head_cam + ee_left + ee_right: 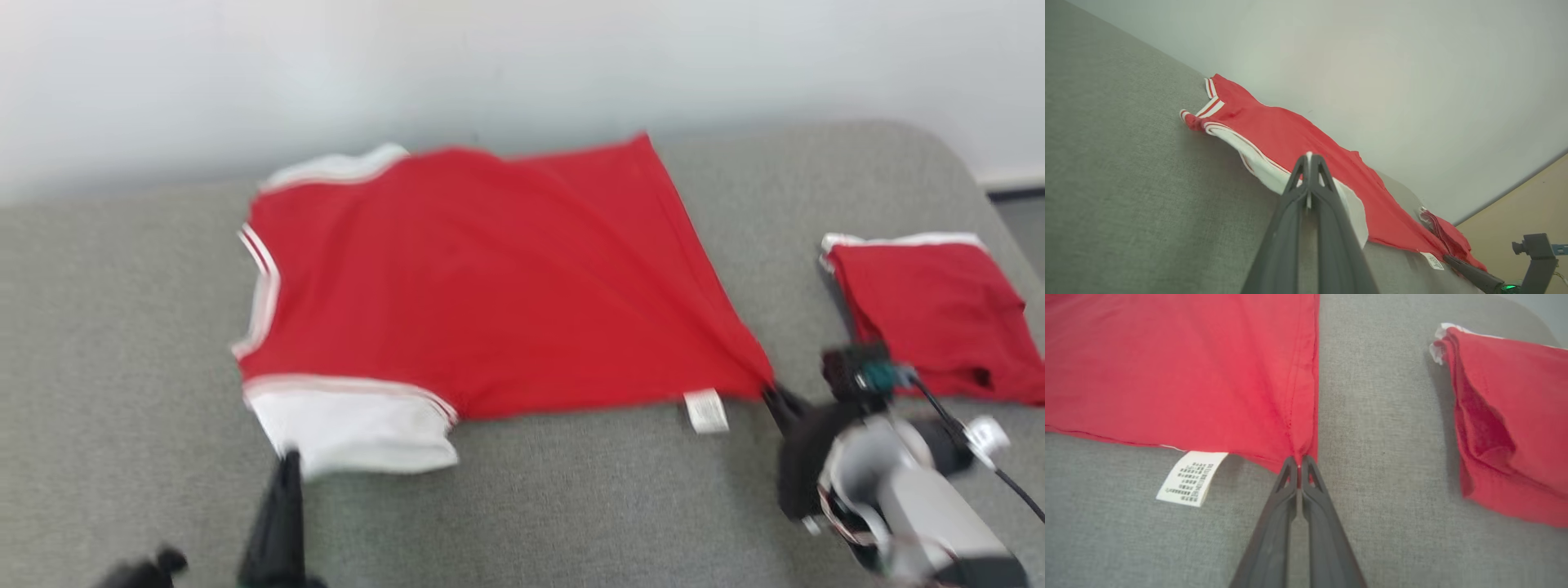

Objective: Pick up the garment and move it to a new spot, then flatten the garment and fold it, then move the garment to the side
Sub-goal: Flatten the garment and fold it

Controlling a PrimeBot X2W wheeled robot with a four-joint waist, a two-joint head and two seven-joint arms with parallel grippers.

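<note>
Garment, red with white trim, lies spread nearly flat across the grey padded surface, its far edge close to the pale wall; I judge you are in the flattening step. A second red piece, folded, sits well apart on the right, probably parked out of the way. Your right gripper is pinched shut on the near hem corner, drawing creases to a point, so the cloth looks taut there. Your left gripper, jaws closed, seems to nip the edge of the white sleeve, likely the opposite anchor for stretching. The care label lies flipped out just beside the right grip.
</note>
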